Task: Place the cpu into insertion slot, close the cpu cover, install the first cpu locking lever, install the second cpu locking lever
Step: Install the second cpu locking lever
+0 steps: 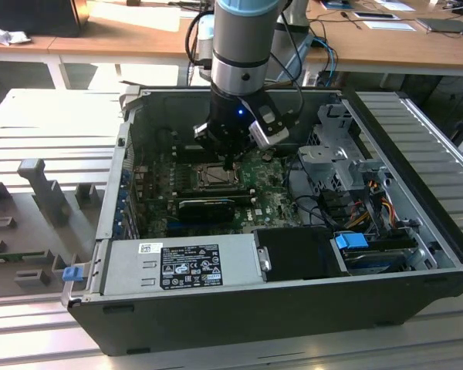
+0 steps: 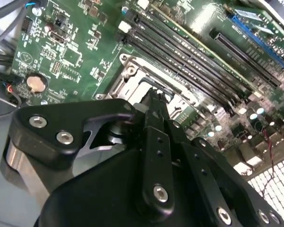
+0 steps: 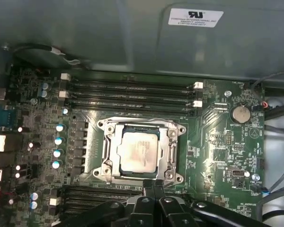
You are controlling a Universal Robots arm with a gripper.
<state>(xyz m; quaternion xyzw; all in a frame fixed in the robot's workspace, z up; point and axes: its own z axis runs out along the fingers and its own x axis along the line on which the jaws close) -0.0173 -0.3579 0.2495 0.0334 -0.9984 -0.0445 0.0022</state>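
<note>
Presently the black pincer (image 3: 154, 191) hangs directly over the near edge of the square dark insertion slot with a silver rim (image 3: 141, 150), its two fingers pressed together and empty. Seated flat inside that slot lies the small square cpu with a pale silvery-beige face (image 3: 139, 150). Around it, the thin silver metal cpu cover with a square cut-out (image 3: 168, 147) is lowered onto the socket. Both sit on the green circuit board (image 1: 266, 193) inside the open black computer case (image 1: 417, 289), toward the exterior view's left of centre. Long black memory slots (image 3: 132, 97) run just beyond the socket.
</note>
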